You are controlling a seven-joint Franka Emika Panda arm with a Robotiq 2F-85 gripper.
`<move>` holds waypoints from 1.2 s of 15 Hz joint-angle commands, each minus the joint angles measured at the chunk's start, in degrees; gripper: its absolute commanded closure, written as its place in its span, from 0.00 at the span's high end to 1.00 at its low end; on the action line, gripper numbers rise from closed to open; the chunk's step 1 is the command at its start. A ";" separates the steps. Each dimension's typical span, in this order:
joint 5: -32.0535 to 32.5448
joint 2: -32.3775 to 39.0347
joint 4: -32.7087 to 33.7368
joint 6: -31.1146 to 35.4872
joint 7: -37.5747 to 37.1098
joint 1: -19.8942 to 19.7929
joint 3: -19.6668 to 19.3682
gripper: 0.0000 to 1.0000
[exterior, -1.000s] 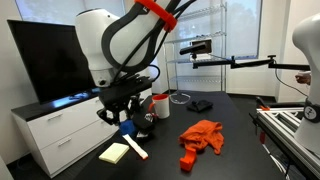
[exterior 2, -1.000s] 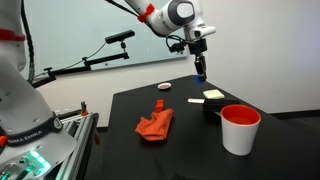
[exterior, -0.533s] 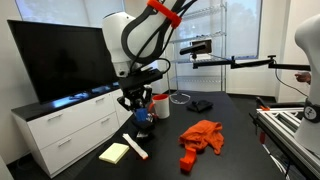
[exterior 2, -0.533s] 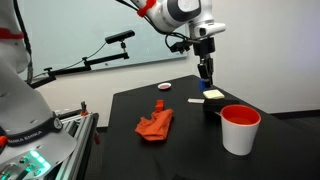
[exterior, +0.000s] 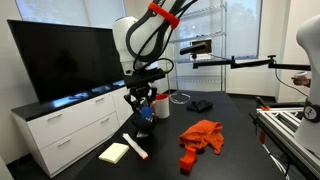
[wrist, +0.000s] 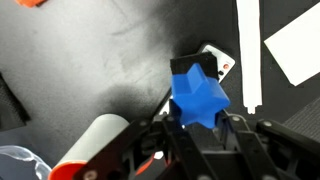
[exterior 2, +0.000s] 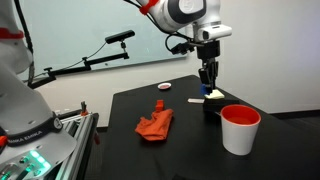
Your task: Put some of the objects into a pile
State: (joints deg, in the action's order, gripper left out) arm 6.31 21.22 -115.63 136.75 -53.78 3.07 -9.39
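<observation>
My gripper (wrist: 200, 118) is shut on a small blue item (wrist: 198, 93) and holds it just above the table; both exterior views show the gripper (exterior: 143, 106) (exterior 2: 208, 82) and the blue item (exterior: 146, 114) (exterior 2: 207, 91). Directly beneath lies a pale-faced remote (wrist: 213, 62) with a red and a dark button, partly hidden by the blue item. It also appears as a dark shape under the gripper, the remote (exterior: 143, 130) (exterior 2: 212, 108). A small red block (exterior: 187, 160) sits apart, beside the orange cloth. I see no pile.
An orange cloth (exterior: 203, 134) (exterior 2: 155, 124) lies mid-table. A red-and-white cup (exterior: 160, 102) (exterior 2: 240, 129) (wrist: 95, 145) stands close to the gripper. A flat pale block (exterior: 115, 152) (wrist: 298, 45) and a white stick (exterior: 135, 146) (wrist: 247, 50) lie nearby. A black item (exterior: 200, 105) rests farther off.
The arm has carried the blue item sideways toward the cup and over the remote. The grip has stayed shut throughout.
</observation>
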 commanded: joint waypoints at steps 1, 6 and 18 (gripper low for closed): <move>-3.43 0.25 0.89 0.48 2.12 -1.70 1.09 0.09; -4.73 2.55 2.19 1.54 1.62 -1.64 0.79 0.09; -3.65 4.10 3.51 2.72 0.84 -1.32 -0.23 0.09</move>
State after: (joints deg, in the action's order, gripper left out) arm 2.96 25.21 -113.29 139.70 -53.60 1.68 -9.55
